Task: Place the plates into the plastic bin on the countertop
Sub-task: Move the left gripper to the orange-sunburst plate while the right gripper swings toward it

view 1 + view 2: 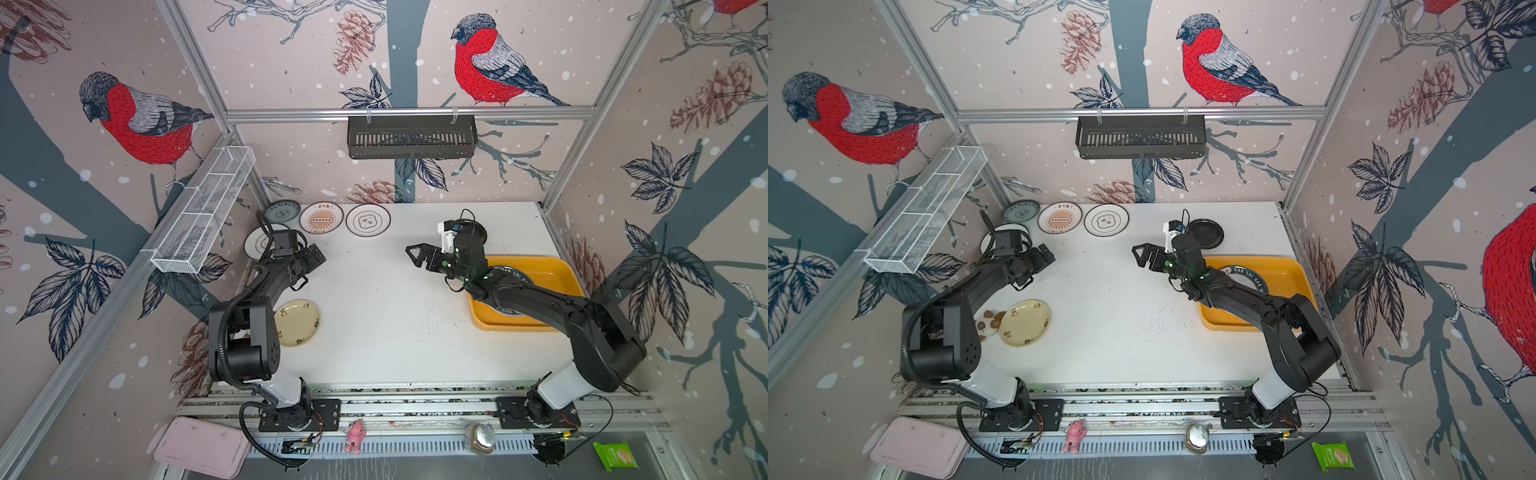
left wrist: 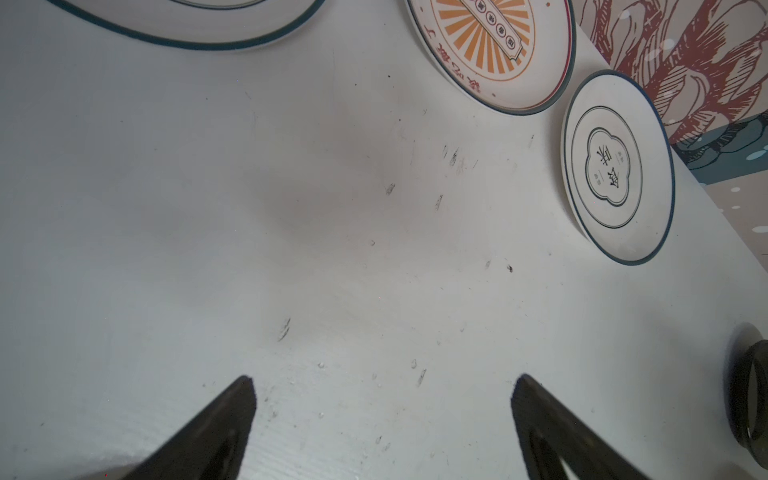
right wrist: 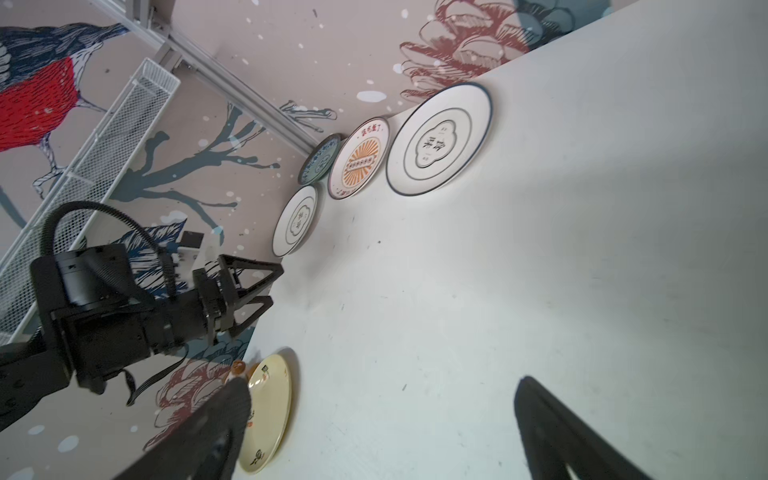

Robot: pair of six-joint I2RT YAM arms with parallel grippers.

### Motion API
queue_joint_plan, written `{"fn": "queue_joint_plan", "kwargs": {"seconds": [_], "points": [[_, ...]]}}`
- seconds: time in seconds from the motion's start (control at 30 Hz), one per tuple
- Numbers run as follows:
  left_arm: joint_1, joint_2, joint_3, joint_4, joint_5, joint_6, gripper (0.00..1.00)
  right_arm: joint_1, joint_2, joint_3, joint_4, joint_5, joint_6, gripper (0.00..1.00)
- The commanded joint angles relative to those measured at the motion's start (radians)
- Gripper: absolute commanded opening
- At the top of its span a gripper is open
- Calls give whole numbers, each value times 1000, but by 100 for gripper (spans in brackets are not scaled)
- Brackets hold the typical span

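Along the back left of the white countertop (image 1: 395,316) lie a grey-teal plate (image 1: 282,211), an orange sunburst plate (image 1: 321,218) and a flower-outline plate (image 1: 368,220). Another white plate (image 1: 259,243) is half hidden under my left arm. A cream plate (image 1: 297,323) lies nearer the front left. A black plate (image 1: 1205,234) sits behind my right wrist. The yellow plastic bin (image 1: 557,282) at the right holds a dark lettered-rim plate (image 1: 509,272), mostly covered by my right arm. My left gripper (image 1: 318,255) (image 2: 384,380) and right gripper (image 1: 411,255) (image 3: 384,382) are both open and hold nothing, above bare countertop.
A white wire basket (image 1: 203,212) hangs on the left wall and a black slotted basket (image 1: 411,137) on the back wall. Small brown pieces (image 1: 990,322) lie beside the cream plate. A pink tray (image 1: 199,446), a pink toy (image 1: 354,436) and a green packet (image 1: 615,455) lie beyond the front rail.
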Motion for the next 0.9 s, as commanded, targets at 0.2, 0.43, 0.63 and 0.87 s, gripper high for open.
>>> {"fn": "queue_joint_plan", "kwargs": {"seconds": [0.2, 0.43, 0.63, 0.87], "points": [[58, 37, -21, 115, 161, -93, 95, 79, 106, 70, 113, -99, 32, 100], [69, 202, 111, 208, 158, -262, 94, 95, 108, 90, 103, -119, 7, 99], [69, 337, 226, 272, 187, -354, 91, 117, 47, 73, 74, -71, -67, 100], [69, 460, 353, 307, 203, -401, 90, 132, 34, 107, 78, -99, -153, 100]]}}
